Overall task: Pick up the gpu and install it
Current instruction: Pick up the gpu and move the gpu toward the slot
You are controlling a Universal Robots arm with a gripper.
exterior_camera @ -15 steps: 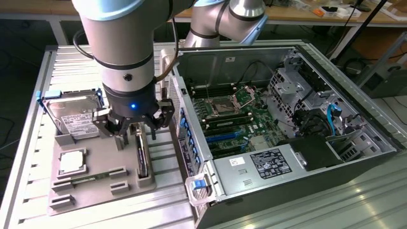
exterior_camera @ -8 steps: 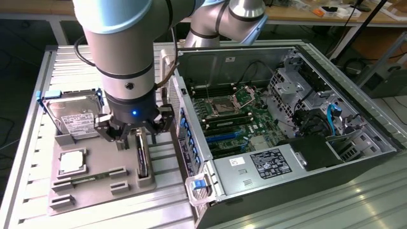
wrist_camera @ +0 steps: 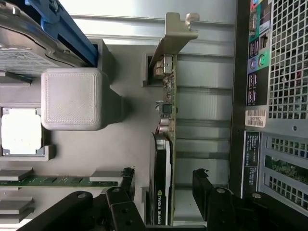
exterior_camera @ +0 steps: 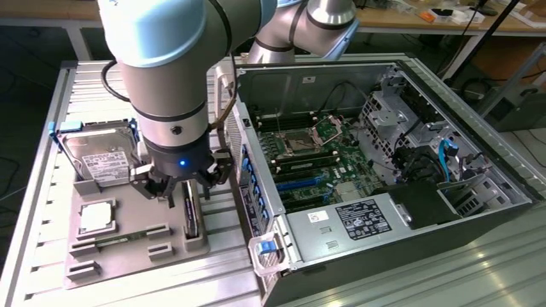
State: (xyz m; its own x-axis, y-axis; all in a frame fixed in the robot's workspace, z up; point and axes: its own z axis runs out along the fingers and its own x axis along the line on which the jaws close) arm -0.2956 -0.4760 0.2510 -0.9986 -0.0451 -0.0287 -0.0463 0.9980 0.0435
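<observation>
The arm stands almost upright over the grey tray (exterior_camera: 137, 256), its thick silver-and-pale-blue links stacked one over the other and its wrist pointing straight down. A blue light glows on the black tool (exterior_camera: 188, 192), which hangs low over the tray's edge nearest the computer case (exterior_camera: 290, 83).

The gpu (exterior_camera: 193, 220) stands on its long edge in a slot of that tray. It is a thin, flat card with a dark body. In the wrist view the gpu (wrist_camera: 166, 144) shows a green board edge with small components, a black shroud with lettering, and a bent silver metal bracket at the far end.

The tool (wrist_camera: 163, 177) is spread wide. Its black fingers (wrist_camera: 204, 185) sit one on each side of the card with a gap on both sides, touching nothing.

The tray is matte with a fine printed grain and blocky raised holders. It also carries:
- a silver hard drive (exterior_camera: 102, 157) with a white label, propped upright between blue rails
- a square metallic processor (exterior_camera: 96, 216) lying flat
- a narrow green RAM stick (exterior_camera: 111, 242)

The desk (exterior_camera: 222, 275) is ribbed bare metal. The case lies open on it, and the green motherboard (exterior_camera: 324, 160) inside faces up.
</observation>
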